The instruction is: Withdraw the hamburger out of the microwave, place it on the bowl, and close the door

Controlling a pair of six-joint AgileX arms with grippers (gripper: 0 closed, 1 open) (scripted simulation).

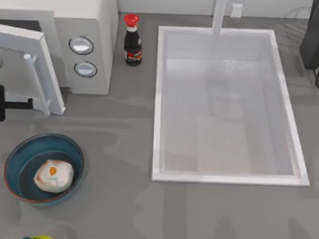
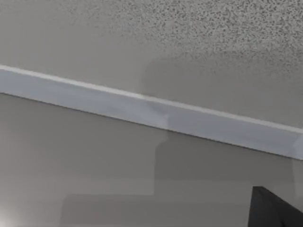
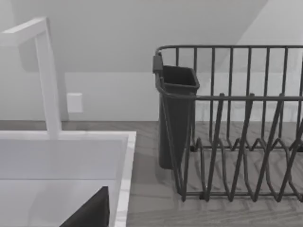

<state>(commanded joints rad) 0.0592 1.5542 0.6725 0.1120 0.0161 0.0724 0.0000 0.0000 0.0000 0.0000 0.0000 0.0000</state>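
One hamburger [image 1: 53, 175] sits in bowl [image 1: 22, 155]; jaws' state unclear, left arm [image 1: 5, 102] near door [image 1: 38, 68]

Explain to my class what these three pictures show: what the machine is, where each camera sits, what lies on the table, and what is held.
This is a simulated two-armed AgileX robot at a grey kitchen table. The top view looks down from above. The small pale rounded hamburger already lies in the round dark blue-teal bowl. The large boxy white-grey microwave stands behind, its flat white-grey door still open. Beside it stands a dark sauce bottle with a red cap, then a big white rectangular sink. The other two pictures come from cameras on the arms' wrists. The right wrist view shows a dark wire dish rack.
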